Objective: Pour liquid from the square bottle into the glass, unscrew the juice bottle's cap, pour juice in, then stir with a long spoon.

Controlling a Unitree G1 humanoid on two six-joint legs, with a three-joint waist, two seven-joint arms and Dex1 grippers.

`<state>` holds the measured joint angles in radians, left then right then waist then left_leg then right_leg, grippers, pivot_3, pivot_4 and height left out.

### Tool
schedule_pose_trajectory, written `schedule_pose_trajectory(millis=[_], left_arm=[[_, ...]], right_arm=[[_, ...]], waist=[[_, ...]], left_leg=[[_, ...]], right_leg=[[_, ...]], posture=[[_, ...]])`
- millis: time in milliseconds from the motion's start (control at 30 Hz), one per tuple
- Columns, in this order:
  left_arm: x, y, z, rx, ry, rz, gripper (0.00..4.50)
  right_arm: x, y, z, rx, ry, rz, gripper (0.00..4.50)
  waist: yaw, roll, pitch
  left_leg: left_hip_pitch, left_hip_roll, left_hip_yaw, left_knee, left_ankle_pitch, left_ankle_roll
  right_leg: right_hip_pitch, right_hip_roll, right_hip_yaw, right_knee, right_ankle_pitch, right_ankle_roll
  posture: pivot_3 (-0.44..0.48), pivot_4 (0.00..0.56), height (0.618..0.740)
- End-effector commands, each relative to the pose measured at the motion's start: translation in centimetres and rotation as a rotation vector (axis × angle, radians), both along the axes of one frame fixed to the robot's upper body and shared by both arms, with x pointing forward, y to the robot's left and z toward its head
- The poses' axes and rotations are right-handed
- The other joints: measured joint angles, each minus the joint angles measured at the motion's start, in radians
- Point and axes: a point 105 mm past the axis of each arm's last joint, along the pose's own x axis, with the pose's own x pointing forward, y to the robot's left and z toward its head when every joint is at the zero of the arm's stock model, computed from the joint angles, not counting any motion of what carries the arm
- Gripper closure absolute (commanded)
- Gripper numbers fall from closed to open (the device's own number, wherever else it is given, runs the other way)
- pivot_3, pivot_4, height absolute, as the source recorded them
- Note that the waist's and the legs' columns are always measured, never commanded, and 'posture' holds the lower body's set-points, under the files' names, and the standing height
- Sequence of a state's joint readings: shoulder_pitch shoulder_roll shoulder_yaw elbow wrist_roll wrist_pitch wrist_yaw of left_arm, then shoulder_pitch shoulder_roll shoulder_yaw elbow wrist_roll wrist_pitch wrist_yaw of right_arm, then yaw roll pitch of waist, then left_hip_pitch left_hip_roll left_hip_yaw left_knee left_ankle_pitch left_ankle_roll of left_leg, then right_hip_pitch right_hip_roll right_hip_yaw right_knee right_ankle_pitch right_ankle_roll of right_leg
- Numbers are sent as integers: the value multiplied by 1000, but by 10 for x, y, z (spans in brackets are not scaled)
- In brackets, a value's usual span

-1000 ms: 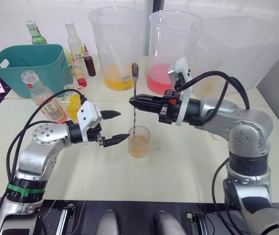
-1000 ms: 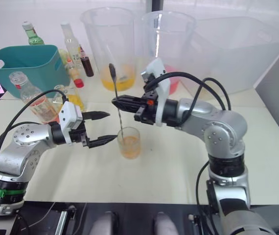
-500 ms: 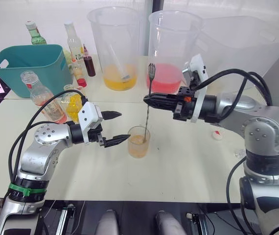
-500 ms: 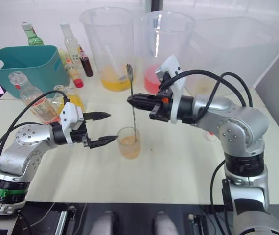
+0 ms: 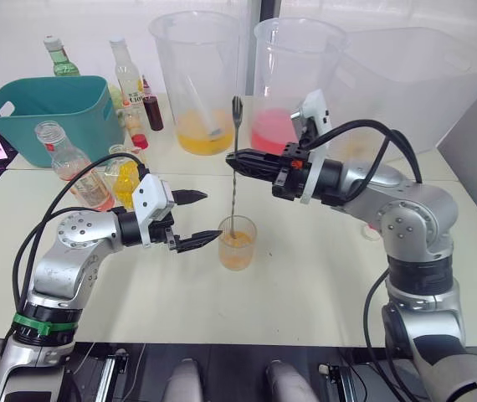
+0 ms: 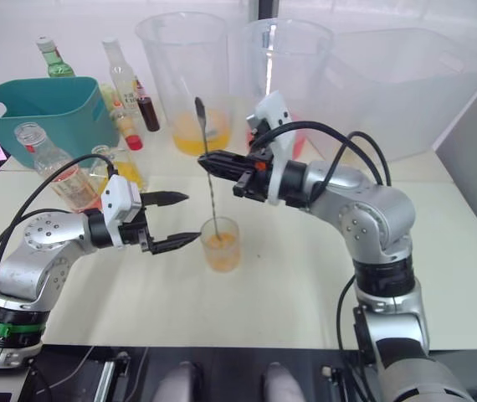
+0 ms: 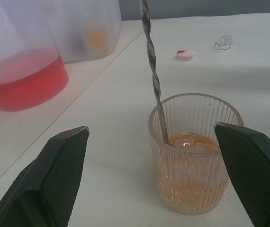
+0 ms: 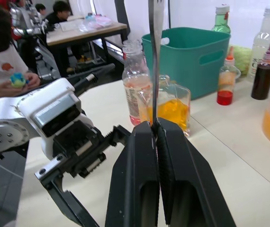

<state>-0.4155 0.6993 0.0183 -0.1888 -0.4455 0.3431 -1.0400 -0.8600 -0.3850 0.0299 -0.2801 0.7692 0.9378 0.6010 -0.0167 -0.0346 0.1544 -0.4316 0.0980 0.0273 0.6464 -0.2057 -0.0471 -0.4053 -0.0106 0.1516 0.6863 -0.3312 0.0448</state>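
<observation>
Orange mix partly fills the glass (image 5: 238,242); right gripper (image 5: 240,160) clamps the spoon (image 5: 233,167), stirring under way; left gripper (image 5: 198,219) gapes beside it, empty.

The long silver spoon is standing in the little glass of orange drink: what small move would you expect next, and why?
Probably another small circling sweep. The right gripper is shut on the long thin silver spoon, whose tip sits in the orange liquid of the small clear ribbed glass. The left gripper is open beside the glass, not touching it.
</observation>
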Motion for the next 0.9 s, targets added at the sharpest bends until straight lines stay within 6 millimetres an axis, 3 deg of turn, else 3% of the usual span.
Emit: schedule_pose_trajectory(millis=[33, 167, 400, 900], left_arm=[[-12, 3, 10, -5, -9, -46, 32], [-18, 8, 8, 10, 29, -64, 32], [-33, 12, 5, 31, 127, -134, 32], [-36, 18, 6, 52, 136, -126, 32]], right_arm=[[-13, 8, 8, 27, -31, 49, 4500], [-19, 8, 6, 19, -18, 72, 4500], [-24, -15, 1, -73, 2, 53, 4500], [-4, -25, 11, -50, -61, -51, 4500]], waist=[[0, 0, 0], [0, 0, 0], [3, 0, 0], [-1, 0, 0]], left_leg=[[0, 0, 0, 0, 0, 0], [0, 0, 0, 0, 0, 0], [0, 0, 0, 0, 0, 0], [0, 0, 0, 0, 0, 0]], right_leg=[[0, 0, 0, 0, 0, 0], [0, 0, 0, 0, 0, 0], [0, 0, 0, 0, 0, 0], [0, 0, 0, 0, 0, 0]], posture=[[0, 150, 719], [0, 150, 719], [0, 150, 719], [0, 150, 719]])
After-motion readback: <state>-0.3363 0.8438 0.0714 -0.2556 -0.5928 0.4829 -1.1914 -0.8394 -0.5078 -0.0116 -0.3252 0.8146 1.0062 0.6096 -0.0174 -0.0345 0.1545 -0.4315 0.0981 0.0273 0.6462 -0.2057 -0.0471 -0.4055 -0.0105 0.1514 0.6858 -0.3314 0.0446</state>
